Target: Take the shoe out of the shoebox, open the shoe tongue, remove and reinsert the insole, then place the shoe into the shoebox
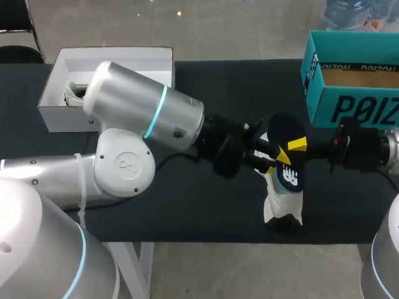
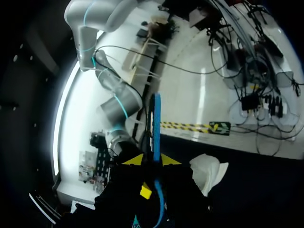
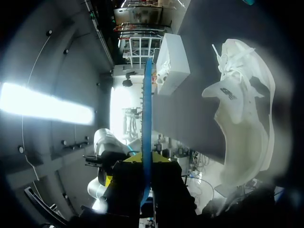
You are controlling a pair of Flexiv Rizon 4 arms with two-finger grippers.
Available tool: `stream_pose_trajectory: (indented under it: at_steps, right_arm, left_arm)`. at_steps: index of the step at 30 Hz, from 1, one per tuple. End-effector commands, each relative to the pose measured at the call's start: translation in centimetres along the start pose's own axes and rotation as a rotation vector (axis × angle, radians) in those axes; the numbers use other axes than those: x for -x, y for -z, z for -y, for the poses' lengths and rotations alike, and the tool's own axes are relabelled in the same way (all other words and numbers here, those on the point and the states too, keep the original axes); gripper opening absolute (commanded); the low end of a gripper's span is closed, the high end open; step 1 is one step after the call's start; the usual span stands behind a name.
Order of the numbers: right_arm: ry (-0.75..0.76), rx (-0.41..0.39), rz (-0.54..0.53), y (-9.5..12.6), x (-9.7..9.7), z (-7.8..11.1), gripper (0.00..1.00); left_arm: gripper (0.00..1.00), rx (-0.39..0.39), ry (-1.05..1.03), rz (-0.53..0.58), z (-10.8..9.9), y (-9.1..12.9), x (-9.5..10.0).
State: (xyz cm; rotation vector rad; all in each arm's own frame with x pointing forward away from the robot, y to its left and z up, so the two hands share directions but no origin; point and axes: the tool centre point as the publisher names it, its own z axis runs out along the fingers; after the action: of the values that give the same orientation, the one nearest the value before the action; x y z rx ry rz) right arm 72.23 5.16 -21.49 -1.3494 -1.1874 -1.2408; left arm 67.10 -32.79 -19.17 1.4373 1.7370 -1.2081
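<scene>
Table was matt black cloth; left arm shell smooth satin silver; shoebox matt white card; shoe matt white.

Boxes x2: 1 white cardboard shoebox, 1 teal cardboard box. White sneaker x1 on black tabletop; 2nd white shoe in shoebox. Black-blue foam insole x1. Yellow-tipped tools x2: left tool, right tool.
</scene>
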Motion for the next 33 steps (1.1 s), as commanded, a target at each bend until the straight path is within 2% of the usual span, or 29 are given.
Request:
stream_pose_trajectory:
  at_steps: [1,3,4,6,7,9,16,22,25,29,33]
  right_arm:
    - [-0.001,0.003,0.001,-0.1,0.0,0.1,0.00]
    - [-0.001,0.003,0.001,-0.1,0.0,0.1,0.00]
    - [-0.001,0.003,0.001,-0.1,0.0,0.1,0.00]
    - [-0.001,0.003,0.001,-0.1,0.0,0.1,0.00]
    - [-0.001,0.003,0.001,-0.1,0.0,0.1,0.00]
    - [-0.001,0.003,0.001,-0.1,0.0,0.1,0.00]
    - [-0.001,0.003,0.001,-0.1,0.0,0.1,0.00]
    - [-0.001,0.003,0.001,-0.1,0.0,0.1,0.00]
    - [-0.001,0.003,0.001,-0.1,0.0,0.1,0.00]
    - [-0.001,0.003,0.001,-0.1,0.0,0.1,0.00]
    - [-0.001,0.003,0.001,-0.1,0.0,0.1,0.00]
  left_arm:
    - [1.00,0.032,0.037,-0.053,0.0,0.7,0.1]
    - [1.00,0.072,0.074,-0.114,-0.3,1.6,-0.2]
    - [1.00,0.052,0.098,-0.136,-0.4,2.4,-0.3]
    - [1.00,0.103,0.118,-0.206,-0.9,3.5,-0.6]
    - [1.00,0.084,0.134,-0.230,-1.2,4.6,-0.5]
    - [1.00,0.108,0.213,-0.322,-1.6,5.9,-0.3]
    - [1.00,0.167,0.205,-0.463,-2.5,9.0,-0.3]
    - [1.00,0.226,0.202,-0.581,-3.4,9.4,-0.5]
    - [1.00,0.234,0.226,-0.582,-4.1,9.3,0.2]
    - [1.00,0.239,0.261,-0.526,-5.4,8.9,1.5]
    - [1.00,0.239,0.261,-0.526,-5.4,8.9,1.5]
